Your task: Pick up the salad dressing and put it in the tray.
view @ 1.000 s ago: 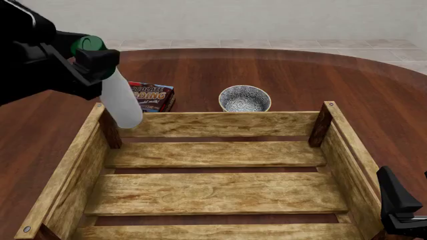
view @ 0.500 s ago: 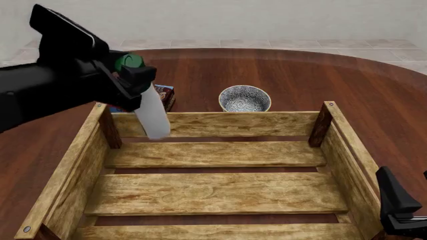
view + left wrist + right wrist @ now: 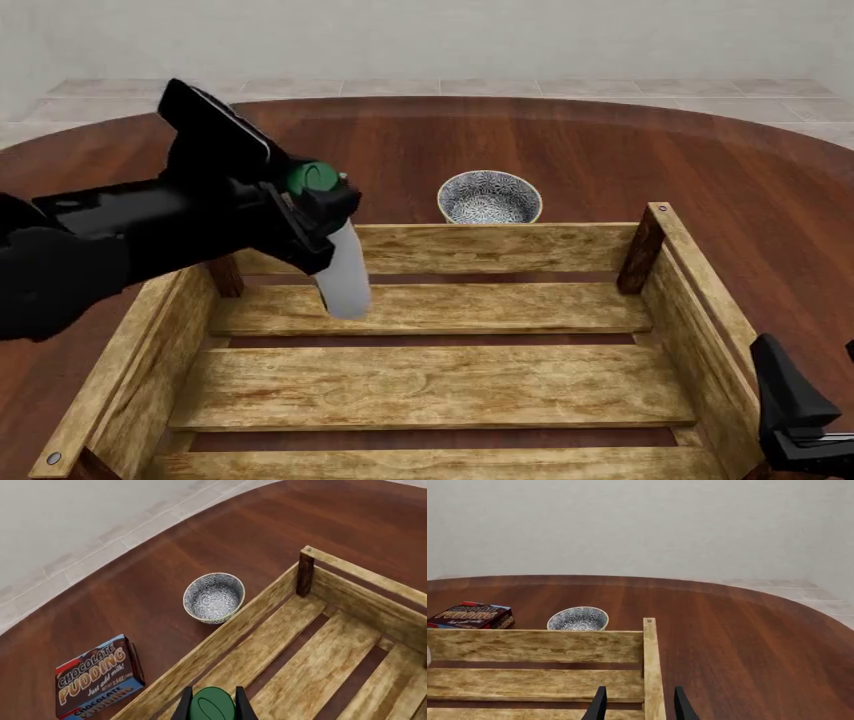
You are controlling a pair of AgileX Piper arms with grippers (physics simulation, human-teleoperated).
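The salad dressing [image 3: 344, 272], a whitish bottle with a dark green cap [image 3: 212, 706], hangs tilted in my left gripper [image 3: 327, 206], which is shut on its neck just under the cap. The bottle's lower end sits inside the tray [image 3: 441, 238], near the far left corner and just above the slatted floor. In the left wrist view the cap shows between the left gripper [image 3: 213, 708] fingers, with the tray [image 3: 333, 650] below. My right gripper [image 3: 806, 420] stays low outside the tray's right wall. In its own view the right gripper [image 3: 639, 705] is open, holding nothing.
A small speckled bowl [image 3: 490, 197] stands just beyond the tray's far wall. A chocolate pudding box [image 3: 97, 682] lies left of the bowl, hidden by my left arm in the front view. The brown table ends in a curved far edge [image 3: 534, 100].
My left arm has carried the bottle rightward and down, from over the tray's far left corner post to inside the tray. The right arm has not moved.
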